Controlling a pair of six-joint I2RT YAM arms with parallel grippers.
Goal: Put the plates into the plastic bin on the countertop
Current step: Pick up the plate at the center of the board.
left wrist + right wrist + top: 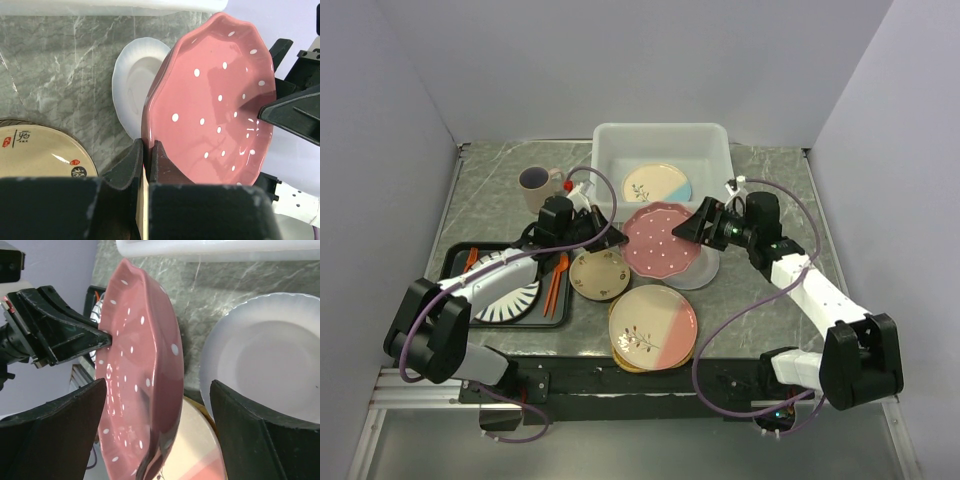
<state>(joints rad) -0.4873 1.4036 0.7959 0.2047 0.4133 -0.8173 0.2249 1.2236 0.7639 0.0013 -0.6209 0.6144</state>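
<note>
Plates lie spread over the grey-green marble-patterned tabletop in front of the large white translucent plastic bin. One cream-and-blue round plate lies inside the bin. A pink scalloped plate with white dots is held just in front of the bin, between the left gripper and the right gripper. Farther from the bin lie a small tan plate and a cream-and-pink round plate.

From the left wrist, the left gripper is pinched tight on the pink plate's rim. The plate stands tilted on edge, below the bin's wall. A plain white plate lies on the tabletop behind it.

From the right wrist, the right gripper has its fingers spread wide, straddling the pink plate's opposite edge; I cannot tell whether they touch it. The white plate lies flat beside it.
</note>
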